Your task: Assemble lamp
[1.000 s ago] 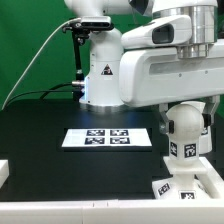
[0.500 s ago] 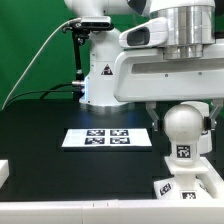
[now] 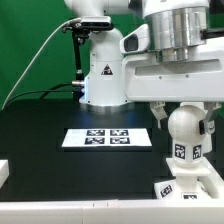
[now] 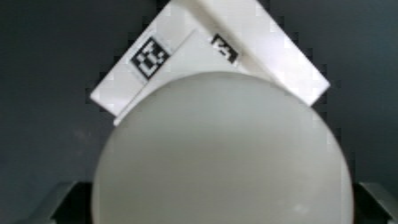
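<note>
My gripper (image 3: 186,118) is shut on the white round-headed bulb (image 3: 186,127), with one finger on each side of its head. The bulb stands upright, and its tagged stem reaches down to the flat square base (image 3: 186,189) at the front of the exterior view's right. In the wrist view the bulb's dome (image 4: 214,150) fills most of the picture, with the dark fingertips (image 4: 71,200) at its sides. The tagged white base (image 4: 267,60) lies beyond it. I cannot tell whether the stem is seated in the base. The shade is partly hidden behind the bulb in the exterior view.
The marker board (image 3: 107,137) lies on the black table in the middle. The arm's white pedestal (image 3: 100,75) stands behind it. A white object (image 3: 3,172) is cut off at the exterior view's left edge. A white rail (image 3: 70,210) runs along the front.
The wrist and gripper have turned about the vertical axis. The bulb has turned with them, so its stem tags face differently. Its position has hardly shifted.
</note>
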Motion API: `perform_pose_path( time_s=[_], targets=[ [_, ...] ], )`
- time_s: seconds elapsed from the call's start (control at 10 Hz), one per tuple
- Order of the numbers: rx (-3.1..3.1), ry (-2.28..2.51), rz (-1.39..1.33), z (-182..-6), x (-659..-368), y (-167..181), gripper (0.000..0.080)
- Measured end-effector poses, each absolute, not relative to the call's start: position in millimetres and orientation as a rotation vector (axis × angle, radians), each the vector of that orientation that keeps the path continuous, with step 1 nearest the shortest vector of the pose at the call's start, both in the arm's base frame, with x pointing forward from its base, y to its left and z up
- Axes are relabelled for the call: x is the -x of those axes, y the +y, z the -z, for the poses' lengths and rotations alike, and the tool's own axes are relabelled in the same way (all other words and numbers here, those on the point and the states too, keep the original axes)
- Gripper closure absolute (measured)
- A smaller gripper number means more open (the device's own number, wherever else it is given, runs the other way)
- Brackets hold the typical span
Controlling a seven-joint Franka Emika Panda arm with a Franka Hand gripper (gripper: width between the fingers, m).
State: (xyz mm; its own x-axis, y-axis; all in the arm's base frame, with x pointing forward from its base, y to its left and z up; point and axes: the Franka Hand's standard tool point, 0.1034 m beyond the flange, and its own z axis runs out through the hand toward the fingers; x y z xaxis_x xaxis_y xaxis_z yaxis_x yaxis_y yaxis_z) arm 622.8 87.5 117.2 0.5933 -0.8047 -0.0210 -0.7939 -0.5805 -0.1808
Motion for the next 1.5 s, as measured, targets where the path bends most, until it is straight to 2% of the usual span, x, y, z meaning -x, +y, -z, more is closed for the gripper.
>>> perform_pose_path(
  time_s=[0.1,0.2,0.4,0.5,0.9,1.3,1.5],
  targets=[
    [2.673,1.292,0.099,-117.1,-623,88,0.0229],
    [2.753,1.151,0.104,-116.5,-621,88,0.0156],
    [2.932,0.687,0.107,-117.2,-620,87,0.0103],
    [2.99,0.428,0.094,-117.8,-620,89,0.0103],
    [3.031,0.048,0.143,-118.8,-617,96,0.01],
    [2.993,-0.963,0.128,-119.1,-619,104,0.01],
    [2.964,-1.081,0.115,-118.2,-622,107,0.01]
  ],
)
